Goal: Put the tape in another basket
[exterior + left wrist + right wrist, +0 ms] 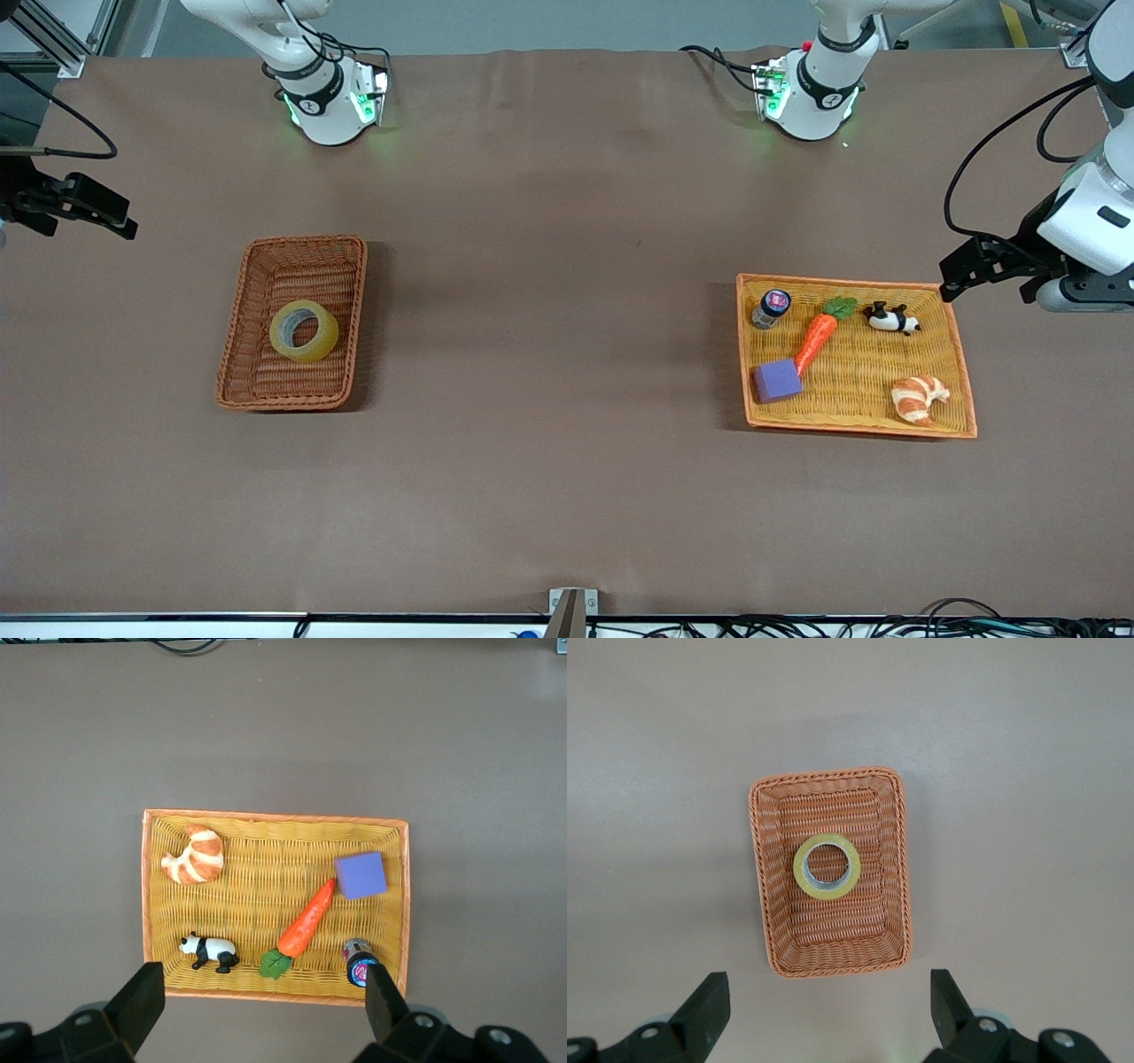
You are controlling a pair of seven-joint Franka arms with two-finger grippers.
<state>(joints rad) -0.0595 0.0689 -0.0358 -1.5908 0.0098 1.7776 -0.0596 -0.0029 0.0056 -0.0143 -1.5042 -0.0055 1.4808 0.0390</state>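
Observation:
The tape is a yellowish roll with a grey core. It lies flat in the middle of the reddish-brown wicker basket at the right arm's end of the table, and it shows in the right wrist view inside the basket. My right gripper is open and empty, up in the air over bare table beside the basket. My left gripper is open and empty, high over the edge of the orange-yellow tray; it also shows in the left wrist view.
The orange-yellow tray at the left arm's end holds a croissant toy, a carrot, a purple block, a panda figure and a small jar. Brown table lies between basket and tray.

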